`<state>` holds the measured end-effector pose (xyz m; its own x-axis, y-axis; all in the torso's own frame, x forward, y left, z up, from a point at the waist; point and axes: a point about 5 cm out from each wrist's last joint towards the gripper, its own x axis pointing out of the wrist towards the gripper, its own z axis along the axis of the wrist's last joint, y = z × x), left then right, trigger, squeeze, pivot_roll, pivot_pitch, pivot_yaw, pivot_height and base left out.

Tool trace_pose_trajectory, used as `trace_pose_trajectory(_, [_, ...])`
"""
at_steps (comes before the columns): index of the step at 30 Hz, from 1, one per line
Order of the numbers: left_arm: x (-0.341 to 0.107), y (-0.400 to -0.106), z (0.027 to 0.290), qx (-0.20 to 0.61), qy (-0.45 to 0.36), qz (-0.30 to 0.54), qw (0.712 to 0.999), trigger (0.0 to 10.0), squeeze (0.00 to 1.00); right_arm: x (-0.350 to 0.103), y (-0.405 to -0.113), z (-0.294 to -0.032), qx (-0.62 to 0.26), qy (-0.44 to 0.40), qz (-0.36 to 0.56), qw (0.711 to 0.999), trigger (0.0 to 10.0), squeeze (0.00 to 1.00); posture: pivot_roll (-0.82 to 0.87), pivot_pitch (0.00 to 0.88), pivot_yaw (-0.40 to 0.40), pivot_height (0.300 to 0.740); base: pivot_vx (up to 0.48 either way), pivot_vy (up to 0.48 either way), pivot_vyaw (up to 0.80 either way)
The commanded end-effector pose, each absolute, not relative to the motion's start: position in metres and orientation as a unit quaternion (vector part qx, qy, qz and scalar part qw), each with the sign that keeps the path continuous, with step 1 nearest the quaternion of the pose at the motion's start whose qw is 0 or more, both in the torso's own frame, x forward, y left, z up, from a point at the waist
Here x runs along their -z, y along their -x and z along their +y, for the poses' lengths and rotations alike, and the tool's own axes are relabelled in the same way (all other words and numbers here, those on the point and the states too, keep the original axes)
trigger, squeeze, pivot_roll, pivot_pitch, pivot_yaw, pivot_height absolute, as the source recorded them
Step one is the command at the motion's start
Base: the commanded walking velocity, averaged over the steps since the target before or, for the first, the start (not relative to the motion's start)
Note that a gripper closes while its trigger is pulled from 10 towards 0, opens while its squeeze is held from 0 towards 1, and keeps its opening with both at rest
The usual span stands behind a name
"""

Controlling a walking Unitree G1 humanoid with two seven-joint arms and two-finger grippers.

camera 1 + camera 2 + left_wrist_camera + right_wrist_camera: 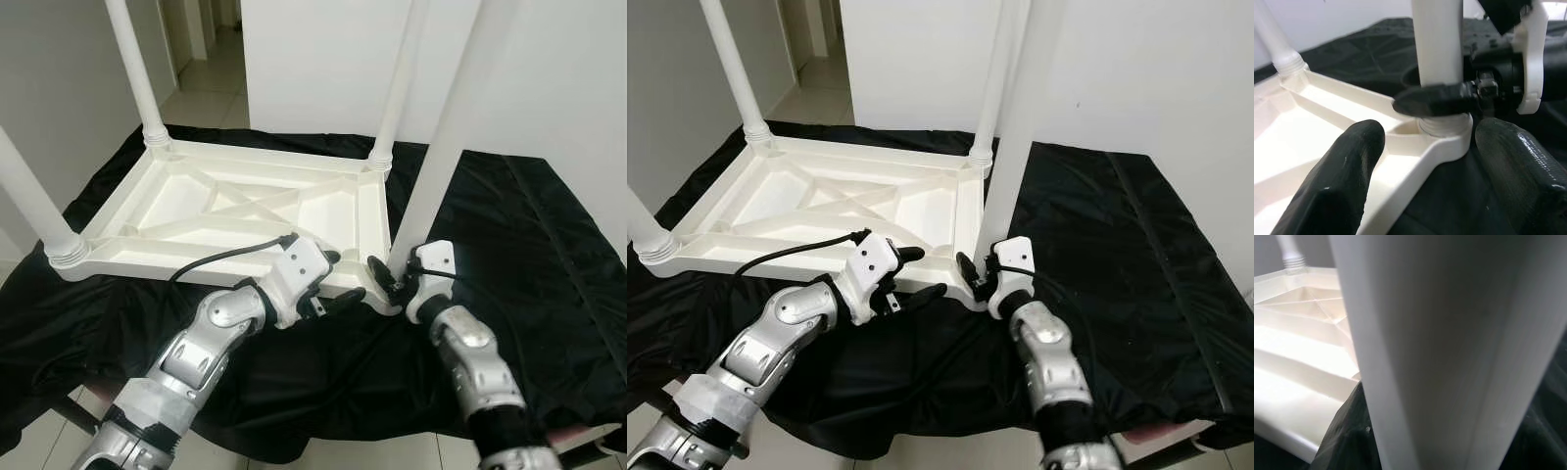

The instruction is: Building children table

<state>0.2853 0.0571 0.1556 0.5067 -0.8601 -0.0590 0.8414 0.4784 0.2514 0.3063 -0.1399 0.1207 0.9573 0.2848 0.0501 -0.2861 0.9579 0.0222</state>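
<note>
Looks like a room in a home — plain white walls (323, 59), pale tiled floor (211, 93) running off through a doorway (201, 39) into a hall. A black cloth (509, 245) covers the work surface (some low table, its edges hidden underneath), white plastic children's table (235, 211) upside down on it.

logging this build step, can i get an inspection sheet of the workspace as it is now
surface: black cloth draped over a low platform, wrinkled.
job's things: white tabletop lies upside down; four white legs stand in its corner sockets, the near right leg included.
clutter: nothing seen.
grippers: left pincer open, straddling the tabletop's near edge by that corner; right pincer closed on the near right leg just above its socket.
cables: black cable loops from the left wrist over the tabletop rim.
surroundings: white walls, tiled floor, a doorway behind.
</note>
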Motion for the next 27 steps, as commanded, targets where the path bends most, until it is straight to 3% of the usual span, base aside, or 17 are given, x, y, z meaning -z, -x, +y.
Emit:
trace_pose_trajectory(1, [-0.152, -0.28, 0.054, 0.525, -0.131, -0.034, 0.84, 10.0, 0.0, -0.114, -0.303, -0.133, -0.119, -0.04, -0.001, 0.992, 10.0, 0.0, -0.01, 0.0, -0.018, 0.74, 0.0, 0.0, 0.0])
trace_pose_trajectory(9, [-0.149, -0.276, 0.057, 0.518, -0.12, -0.026, 0.847, 10.0, 0.0, -0.118, -0.295, -0.12, 0.013, -0.075, -0.011, 0.997, 10.0, 0.0, -0.01, 0.032, -0.018, 0.74, 0.0, 0.0, 0.0])
trace_pose_trajectory(17, [-0.148, -0.275, 0.06, 0.513, -0.123, -0.021, 0.849, 10.0, 0.0, -0.124, -0.284, -0.109, 0.019, -0.074, -0.024, 0.997, 10.0, 0.0, -0.02, 0.049, -0.01, 0.74, 0.0, 0.0, 0.0])
trace_pose_trajectory(18, [-0.147, -0.275, 0.061, 0.513, -0.124, -0.021, 0.849, 10.0, 0.0, -0.124, -0.283, -0.109, 0.015, -0.075, -0.027, 0.997, 10.0, 0.28, -0.03, 0.046, -0.005, 0.74, 0.0, 0.0, 0.0])
trace_pose_trajectory(20, [-0.147, -0.274, 0.061, 0.513, -0.123, -0.02, 0.849, 10.0, 0.0, -0.125, -0.281, -0.108, 0.01, -0.076, -0.03, 0.997, 10.0, 0.28, -0.03, 0.046, -0.005, 0.74, 0.0, 0.0, 0.0])
trace_pose_trajectory(21, [-0.147, -0.275, 0.061, 0.513, -0.123, -0.02, 0.849, 10.0, 0.0, -0.126, -0.281, -0.108, 0.011, -0.075, -0.031, 0.997, 10.0, 1.0, -0.03, 0.046, -0.005, 0.74, 0.0, 0.0, 0.0])
trace_pose_trajectory(27, [-0.147, -0.275, 0.059, 0.515, -0.126, -0.02, 0.848, 10.0, 0.0, -0.129, -0.279, -0.11, 0.006, -0.078, -0.041, 0.996, 10.0, 1.0, -0.03, 0.042, -0.002, 0.74, 0.0, 0.0, 0.0])
